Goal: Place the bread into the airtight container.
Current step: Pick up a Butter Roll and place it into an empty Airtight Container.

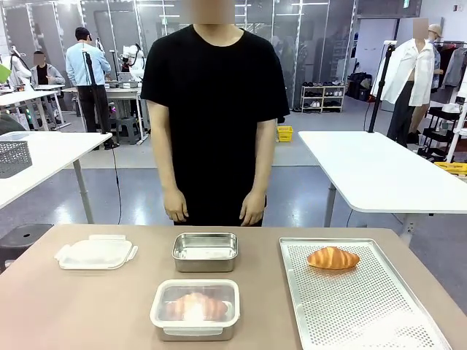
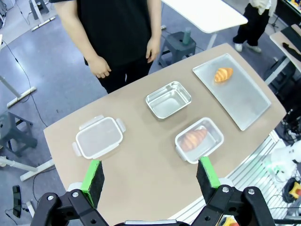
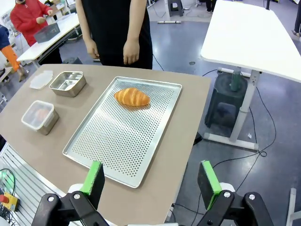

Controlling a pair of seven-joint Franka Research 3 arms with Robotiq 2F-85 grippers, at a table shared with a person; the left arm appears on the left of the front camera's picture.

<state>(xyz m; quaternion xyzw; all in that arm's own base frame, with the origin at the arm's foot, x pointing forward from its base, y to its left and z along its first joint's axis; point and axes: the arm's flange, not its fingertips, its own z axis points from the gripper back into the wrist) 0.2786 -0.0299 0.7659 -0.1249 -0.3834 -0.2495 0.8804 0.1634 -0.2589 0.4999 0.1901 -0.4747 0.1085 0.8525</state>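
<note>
**Right gripper (image 3: 150, 181) open, empty – pick not started**

Front view: the croissant (image 1: 333, 257) lies at the far end of the perforated tray (image 1: 365, 313), on my right half of the table (image 1: 109, 313), long axis running left-right. The open steel container (image 1: 205, 251) sits just left of the tray, mid-table, empty. The loose lid (image 1: 95, 253) is further left. Nearer me is a lidded container (image 1: 195, 309) with a bread inside. The person (image 1: 215, 109) stands at the far edge, hands down.

Left wrist view: the left gripper (image 2: 150, 176) has its jaws apart, holds nothing and is high over the table. From here the croissant is the farthest item, past both containers.

Right wrist view: the right gripper is high above the tray's near end. The croissant is ahead, slightly left of the fingers' midline. My call: the right arm is nearer, so it takes the pick. This view adds the axis check: the croissant's length lies roughly along the line between my fingers. I'd expect a wrist roll to close across its short width, then a carry left to the open steel container.
</note>
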